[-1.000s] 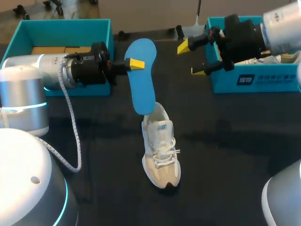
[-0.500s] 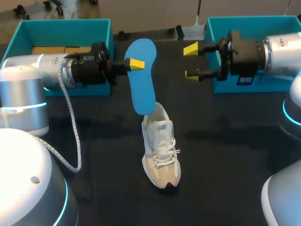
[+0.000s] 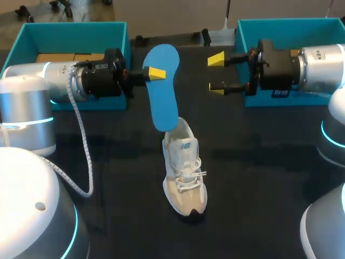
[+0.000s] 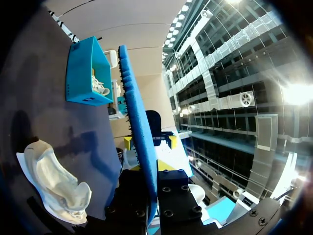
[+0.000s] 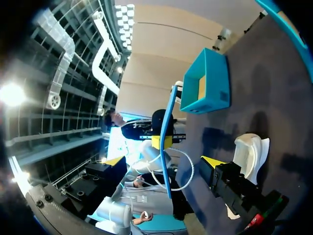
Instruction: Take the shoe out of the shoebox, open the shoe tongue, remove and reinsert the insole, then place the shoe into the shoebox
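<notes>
At the upper left of the head view, one blue box (image 3: 64, 29) stood open at the table's far edge, out of the work's way. Just right of it, our left gripper (image 3: 154, 74) came in level from the left side, clenched on the blue insole (image 3: 164, 94) near its broad end. It held the insole flat and clear of the table, with the narrow end pointing toward the shoe's heel opening. From the left wrist the insole showed edge-on, pressed between the two fingers. We judged this grip was meant to line the insole up for sliding back inside, so removal looked done and reinsertion not yet begun.

Below the insole, in the middle of the frame, the white and beige shoe (image 3: 185, 172) stood upright on the dark table (image 3: 108, 216), toe toward the lower edge and laces loosened.

To the upper right, our right gripper (image 3: 216, 73) hung in the air beside the insole and apart from it, fingers spread wide and grasping nothing. We took it to be ready to steady the shoe or guide the insole. Behind it, at the upper right corner, the second blue box (image 3: 291, 27) waited for the shoe.
</notes>
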`<state>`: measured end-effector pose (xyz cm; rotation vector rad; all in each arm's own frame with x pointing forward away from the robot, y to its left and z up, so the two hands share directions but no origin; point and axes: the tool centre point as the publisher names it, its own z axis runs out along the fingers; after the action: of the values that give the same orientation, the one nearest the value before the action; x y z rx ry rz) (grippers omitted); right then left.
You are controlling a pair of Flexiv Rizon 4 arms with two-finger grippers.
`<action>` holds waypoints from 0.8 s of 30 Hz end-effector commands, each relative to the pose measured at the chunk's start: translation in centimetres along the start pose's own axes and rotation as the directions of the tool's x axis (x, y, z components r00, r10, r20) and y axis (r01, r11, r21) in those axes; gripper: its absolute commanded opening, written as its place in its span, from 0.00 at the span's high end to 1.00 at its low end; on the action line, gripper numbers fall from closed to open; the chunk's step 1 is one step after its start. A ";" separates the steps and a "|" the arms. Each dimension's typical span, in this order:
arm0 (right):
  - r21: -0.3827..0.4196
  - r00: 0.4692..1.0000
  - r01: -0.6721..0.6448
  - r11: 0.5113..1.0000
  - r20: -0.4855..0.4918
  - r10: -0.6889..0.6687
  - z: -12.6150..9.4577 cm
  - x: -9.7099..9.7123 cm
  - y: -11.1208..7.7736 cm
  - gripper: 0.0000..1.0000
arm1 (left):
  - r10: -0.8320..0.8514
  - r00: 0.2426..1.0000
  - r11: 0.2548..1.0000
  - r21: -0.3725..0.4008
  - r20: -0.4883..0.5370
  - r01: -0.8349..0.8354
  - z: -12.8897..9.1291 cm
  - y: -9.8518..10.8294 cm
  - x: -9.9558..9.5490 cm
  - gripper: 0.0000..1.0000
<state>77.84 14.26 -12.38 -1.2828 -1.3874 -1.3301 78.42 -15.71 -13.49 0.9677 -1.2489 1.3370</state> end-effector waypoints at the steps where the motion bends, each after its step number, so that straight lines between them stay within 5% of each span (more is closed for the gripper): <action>1: -0.013 1.000 -0.021 1.000 0.011 0.022 0.4 0.1 0.3 0.00 | 0.001 1.000 1.000 0.000 0.000 -0.001 0.0 0.1 -0.1 1.00; 16: -0.013 1.000 -0.021 1.000 0.011 0.022 0.4 0.1 0.3 0.00 | 0.001 1.000 1.000 0.000 0.000 -0.001 0.0 0.1 -0.1 1.00; 24: -0.013 1.000 -0.021 1.000 0.011 0.022 0.4 0.1 0.3 0.00 | 0.219 0.976 0.973 -0.077 -0.008 -0.219 0.4 -0.2 1.0 1.00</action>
<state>78.03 14.35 -12.17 -1.3113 -1.3713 -1.3206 77.83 -15.80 -12.85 0.8213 -1.4011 1.4329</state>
